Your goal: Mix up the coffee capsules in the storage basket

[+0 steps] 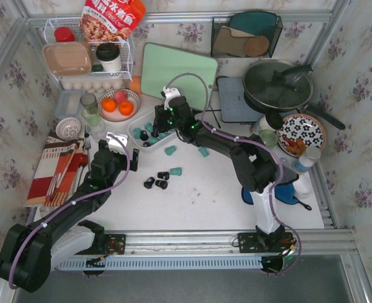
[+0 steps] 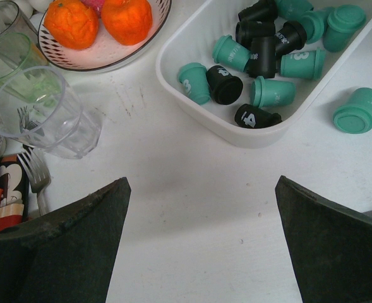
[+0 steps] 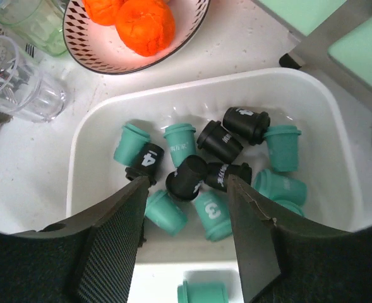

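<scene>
The white storage basket [image 3: 97,120] holds several teal and black coffee capsules [image 3: 218,142] lying mixed together. My right gripper [image 3: 187,178] hangs over its near half, open. A black capsule [image 3: 184,183] lies between the fingertips, with a gap on each side of it. Another teal capsule [image 3: 202,293] lies on the table just outside the near wall. My left gripper [image 2: 202,180] is open and empty over bare table, short of the basket [image 2: 192,107]. In the top view, loose teal capsules [image 1: 175,171] and black capsules [image 1: 162,184] lie on the table in front of the basket [image 1: 138,123].
A bowl of oranges [image 1: 119,104] sits just left of the basket. Clear glasses [image 2: 43,113] and a fork [image 2: 37,180] lie by my left gripper. A striped cloth with cutlery [image 1: 56,167] is at far left. A green cutting board [image 1: 176,66] and a pan [image 1: 277,85] stand behind.
</scene>
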